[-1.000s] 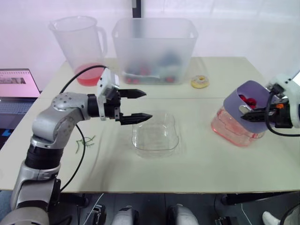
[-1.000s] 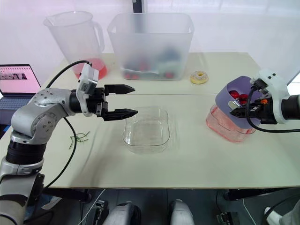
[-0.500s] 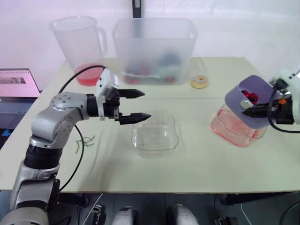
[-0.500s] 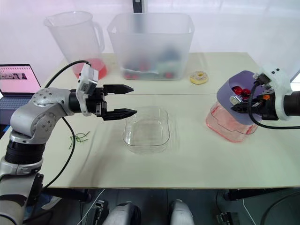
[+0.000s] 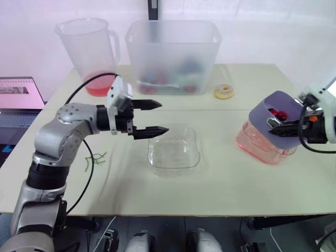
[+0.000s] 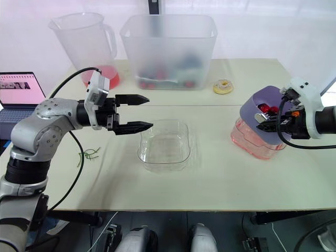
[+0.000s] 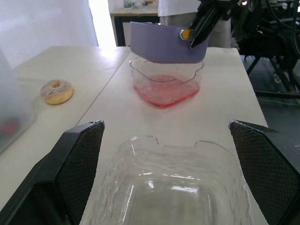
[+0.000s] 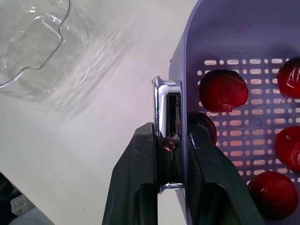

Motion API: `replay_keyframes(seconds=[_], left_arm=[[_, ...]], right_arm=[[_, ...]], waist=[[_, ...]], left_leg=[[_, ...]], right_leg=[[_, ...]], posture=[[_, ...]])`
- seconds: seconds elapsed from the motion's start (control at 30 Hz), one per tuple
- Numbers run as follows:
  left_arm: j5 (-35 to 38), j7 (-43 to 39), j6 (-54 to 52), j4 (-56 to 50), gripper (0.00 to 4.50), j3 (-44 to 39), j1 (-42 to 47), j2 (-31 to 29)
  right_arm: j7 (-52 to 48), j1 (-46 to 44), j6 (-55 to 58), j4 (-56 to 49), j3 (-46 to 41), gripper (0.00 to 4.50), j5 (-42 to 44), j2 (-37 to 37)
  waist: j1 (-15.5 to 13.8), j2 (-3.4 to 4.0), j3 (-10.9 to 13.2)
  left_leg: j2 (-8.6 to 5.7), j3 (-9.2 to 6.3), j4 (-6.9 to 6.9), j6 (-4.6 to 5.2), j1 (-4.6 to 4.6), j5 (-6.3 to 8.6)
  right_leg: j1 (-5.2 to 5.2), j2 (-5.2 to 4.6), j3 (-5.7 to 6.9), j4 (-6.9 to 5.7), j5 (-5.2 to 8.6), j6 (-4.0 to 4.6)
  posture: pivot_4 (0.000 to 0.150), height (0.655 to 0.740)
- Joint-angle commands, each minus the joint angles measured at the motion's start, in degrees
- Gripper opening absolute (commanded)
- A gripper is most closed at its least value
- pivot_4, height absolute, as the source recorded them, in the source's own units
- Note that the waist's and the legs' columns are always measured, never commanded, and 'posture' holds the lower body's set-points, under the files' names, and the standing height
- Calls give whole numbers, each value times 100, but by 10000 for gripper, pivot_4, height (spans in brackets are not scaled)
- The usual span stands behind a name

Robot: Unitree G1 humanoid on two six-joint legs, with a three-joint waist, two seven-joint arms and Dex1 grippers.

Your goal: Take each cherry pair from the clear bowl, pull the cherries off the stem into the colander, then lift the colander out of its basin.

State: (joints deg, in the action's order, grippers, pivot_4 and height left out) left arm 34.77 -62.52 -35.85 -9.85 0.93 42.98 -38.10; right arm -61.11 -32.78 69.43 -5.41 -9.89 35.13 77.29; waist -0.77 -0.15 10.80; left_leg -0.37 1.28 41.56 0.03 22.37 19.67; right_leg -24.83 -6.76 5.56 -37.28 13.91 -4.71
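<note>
Clear bowl sits empty mid-counter and the cherries are in the colander, so only the lift is left! Right end effector is clamped on the colander's rim, holding it tilted over the basin. Left end effector hangs apart by the bowl. Whether the colander's bottom clears the basin, I can't tell.

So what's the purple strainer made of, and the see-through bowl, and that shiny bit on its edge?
The purple strainer looks like matte plastic: even colour, neat moulded slots. The see-through bowl is probably thin glossy plastic, with rippled walls and glints. The shiny bit looks like polished metal, mirror-bright.
</note>
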Motion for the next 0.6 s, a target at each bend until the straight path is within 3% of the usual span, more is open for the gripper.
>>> replay_keyframes(seconds=[0.03,0.2,0.3,0.47,0.6], left_arm=[[131,2,-8,-194,45000,-217,-3,-88],[270,207,-118,-333,45000,-535,-342,-179],[257,293,-103,-442,45000,-685,-701,-300],[289,631,-64,-687,45000,-1045,-1314,-361],[313,983,-70,-1083,45000,-1278,-1822,-320]], right_arm=[[22,-66,-112,-19,-210,2327,-28,177],[-408,-665,-592,49,523,2327,-286,417],[-861,-1646,-1216,413,1477,2327,-928,238],[-1781,-3658,-2580,1945,3166,2327,-2420,-1049],[-2196,-4559,-3615,3626,3799,2327,-3191,-2247]], waist=[[0,0,0],[18,5,-1],[65,6,-1],[178,7,0],[162,6,0]], left_leg=[[0,0,0,0,0,0],[1,1,-1,0,0,0],[2,2,-3,0,-1,0],[2,6,-5,0,-2,0],[2,9,-17,-1,5,-1]], right_leg=[[0,0,0,0,0,0],[-4,0,-1,-1,0,0],[-5,2,-3,0,0,0],[-9,3,-8,1,0,0],[-24,3,-7,3,0,0]], posture=[[1500,6886],[1500,6886],[1500,6886],[1500,6886],[1500,6886]])
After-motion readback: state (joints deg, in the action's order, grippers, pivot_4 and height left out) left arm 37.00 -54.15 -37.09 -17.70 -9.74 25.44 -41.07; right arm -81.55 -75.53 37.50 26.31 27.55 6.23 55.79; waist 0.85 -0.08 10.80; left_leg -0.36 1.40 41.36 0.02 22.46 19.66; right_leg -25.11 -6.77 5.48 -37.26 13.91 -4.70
